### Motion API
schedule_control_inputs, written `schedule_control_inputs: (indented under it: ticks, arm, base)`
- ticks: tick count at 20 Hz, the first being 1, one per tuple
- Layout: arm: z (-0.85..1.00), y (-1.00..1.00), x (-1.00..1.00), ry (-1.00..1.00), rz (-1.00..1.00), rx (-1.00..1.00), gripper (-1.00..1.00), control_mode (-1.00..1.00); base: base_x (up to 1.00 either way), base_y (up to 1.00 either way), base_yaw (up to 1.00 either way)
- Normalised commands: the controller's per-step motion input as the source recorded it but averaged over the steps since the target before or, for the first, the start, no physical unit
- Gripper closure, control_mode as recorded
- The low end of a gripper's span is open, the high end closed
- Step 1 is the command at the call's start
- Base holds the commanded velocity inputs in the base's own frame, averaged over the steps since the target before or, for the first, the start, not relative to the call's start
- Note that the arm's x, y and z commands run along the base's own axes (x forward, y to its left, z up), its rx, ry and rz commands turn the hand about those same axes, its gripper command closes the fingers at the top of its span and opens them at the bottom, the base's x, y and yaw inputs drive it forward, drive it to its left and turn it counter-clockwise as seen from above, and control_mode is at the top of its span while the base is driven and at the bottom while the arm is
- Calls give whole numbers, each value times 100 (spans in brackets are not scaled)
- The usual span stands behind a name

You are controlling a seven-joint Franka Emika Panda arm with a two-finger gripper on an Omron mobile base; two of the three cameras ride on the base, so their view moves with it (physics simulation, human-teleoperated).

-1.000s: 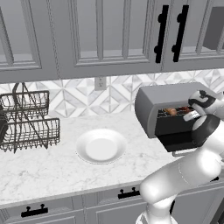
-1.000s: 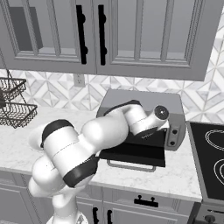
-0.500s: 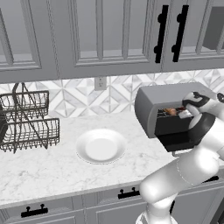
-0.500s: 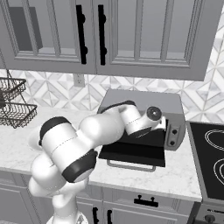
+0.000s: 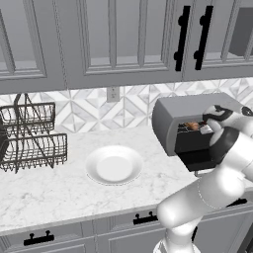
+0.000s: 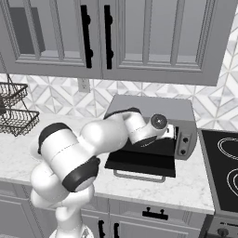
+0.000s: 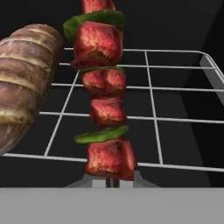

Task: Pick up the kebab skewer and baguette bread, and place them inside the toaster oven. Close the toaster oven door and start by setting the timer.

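Wire rack (image 7: 175, 94) carries baguette (image 7: 24, 78); fingers grip skewer (image 7: 104, 94) above it. Hasty release could drop it through gaps.

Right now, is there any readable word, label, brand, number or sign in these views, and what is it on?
None can be read. The toaster oven has dial shapes on its right panel, too small to show any marks. The kebab skewer, baguette bread and plate carry no print.

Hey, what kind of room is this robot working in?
A rendered home kitchen, most likely: grey cabinets over a marble counter, a toaster oven with its door down, and a stovetop alongside.
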Motion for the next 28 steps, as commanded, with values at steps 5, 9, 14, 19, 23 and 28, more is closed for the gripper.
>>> schedule_control_inputs:
  ticks: [5, 9, 14, 19, 23, 28]
  arm:
    - [0, 0, 0, 0, 0, 0, -100, -100]
    - [0, 0, 0, 0, 0, 0, -100, -100]
    - [0, 0, 0, 0, 0, 0, -100, -100]
    - [13, -6, -27, 0, 0, 0, -100, -100]
    - [36, -31, -86, 0, 0, 0, -100, -100]
    - [20, -8, -99, 0, 0, 0, -100, -100]
  base:
    - [0, 0, 0]
    - [0, 0, 0]
    - [0, 0, 0]
    - [0, 0, 0]
    - [0, 0, 0]
    - [0, 0, 0]
